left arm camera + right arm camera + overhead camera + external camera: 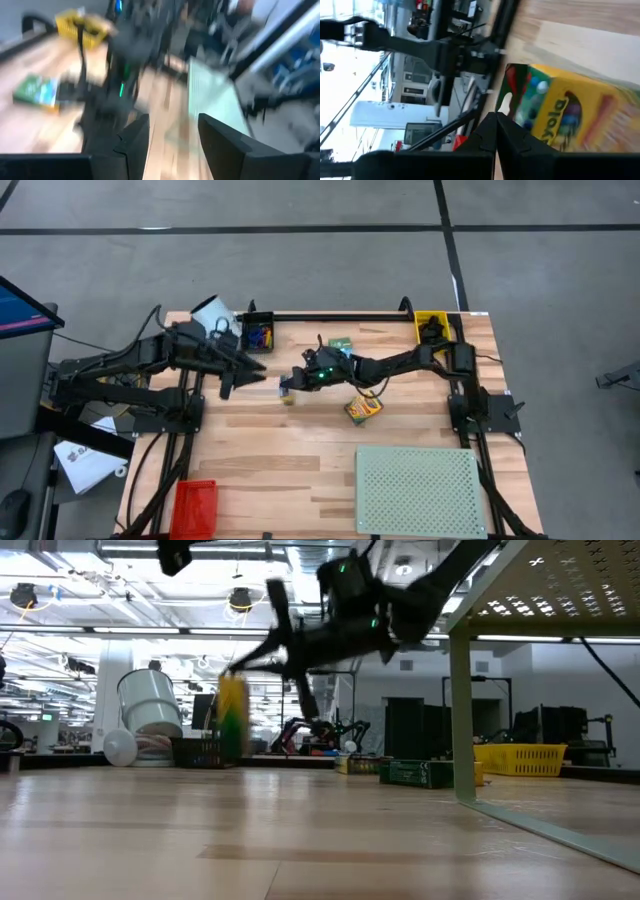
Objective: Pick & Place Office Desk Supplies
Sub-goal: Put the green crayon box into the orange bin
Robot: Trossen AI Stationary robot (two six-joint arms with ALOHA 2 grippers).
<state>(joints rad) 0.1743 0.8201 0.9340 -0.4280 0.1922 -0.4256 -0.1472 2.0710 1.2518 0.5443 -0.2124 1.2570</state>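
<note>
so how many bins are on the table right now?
3. Black bin at the back edge, left of centre; yellow bin at the back right corner; red bin at the front left corner. The arms could hide something small.

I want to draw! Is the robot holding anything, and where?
Can't tell: the right gripper is shut against the crayon box's end, perhaps pinching its edge. The left gripper is open and empty.

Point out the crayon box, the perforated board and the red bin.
crayon box (364,409): high view, its yellow top face.
perforated board (420,488): high view, middle of its surface.
red bin (194,506): high view, its inside.
</note>
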